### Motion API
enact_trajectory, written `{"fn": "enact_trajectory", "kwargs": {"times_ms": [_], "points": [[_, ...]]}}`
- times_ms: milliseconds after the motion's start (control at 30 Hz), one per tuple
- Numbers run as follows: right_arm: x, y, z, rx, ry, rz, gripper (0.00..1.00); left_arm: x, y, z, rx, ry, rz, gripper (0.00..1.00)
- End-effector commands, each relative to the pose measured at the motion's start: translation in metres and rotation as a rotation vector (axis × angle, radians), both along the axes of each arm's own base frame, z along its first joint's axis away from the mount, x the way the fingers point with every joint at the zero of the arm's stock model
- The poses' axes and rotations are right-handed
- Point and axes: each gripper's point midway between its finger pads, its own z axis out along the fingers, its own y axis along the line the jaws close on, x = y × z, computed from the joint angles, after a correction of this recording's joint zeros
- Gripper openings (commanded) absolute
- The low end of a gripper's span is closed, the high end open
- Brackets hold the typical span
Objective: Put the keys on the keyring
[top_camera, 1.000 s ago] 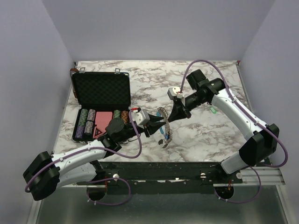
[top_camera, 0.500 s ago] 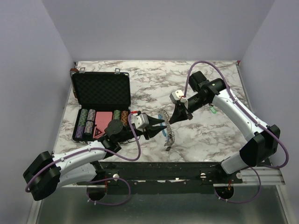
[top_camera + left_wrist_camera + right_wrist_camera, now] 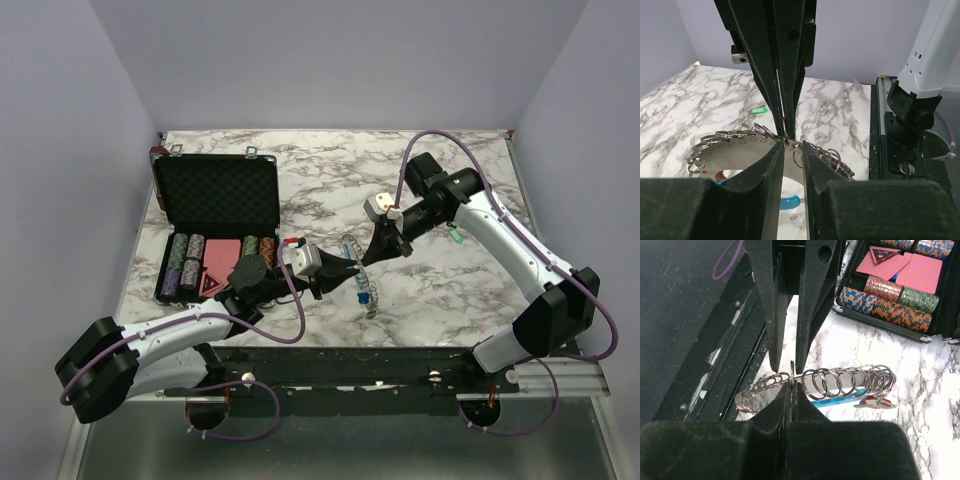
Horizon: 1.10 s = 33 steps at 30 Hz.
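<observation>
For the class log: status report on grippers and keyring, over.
Right gripper pinching keyring. Left gripper at it, grip unclear. Green key lies loose, apart. Nothing blocking.

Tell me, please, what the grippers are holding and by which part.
The right gripper is shut on a thin metal edge at the middle of the keyring. The left gripper straddles the same spot; its grip cannot be told.

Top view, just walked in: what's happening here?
Both arms meet mid-table at the keyring, a metal band strung with split rings. The left gripper is at it, still slightly open; the right gripper holds it raised, shut on a thin metal piece at the band, key or ring unclear. A green key lies loose on the table.
</observation>
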Motion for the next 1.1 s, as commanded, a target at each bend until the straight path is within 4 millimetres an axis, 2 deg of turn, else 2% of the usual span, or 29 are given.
{"fn": "enact_trajectory", "kwargs": {"times_ms": [0, 233, 767, 967, 1067], "points": [[-0.009, 0.003, 0.010, 0.053, 0.034, 0.018, 0.00, -0.004, -0.003, 0.022, -0.059, -0.039, -0.032, 0.28], [-0.009, 0.004, 0.010, 0.057, 0.044, 0.017, 0.00, -0.002, -0.003, 0.028, -0.076, -0.045, -0.024, 0.26], [-0.010, 0.004, 0.011, 0.062, 0.055, 0.017, 0.00, 0.003, -0.007, 0.023, -0.053, -0.029, -0.009, 0.16], [-0.011, 0.004, 0.011, 0.063, 0.059, 0.015, 0.00, 0.007, -0.007, 0.022, -0.044, -0.019, 0.009, 0.15], [-0.011, 0.005, 0.012, 0.065, 0.062, 0.016, 0.00, 0.009, -0.007, 0.020, -0.033, -0.015, 0.021, 0.10]]}}
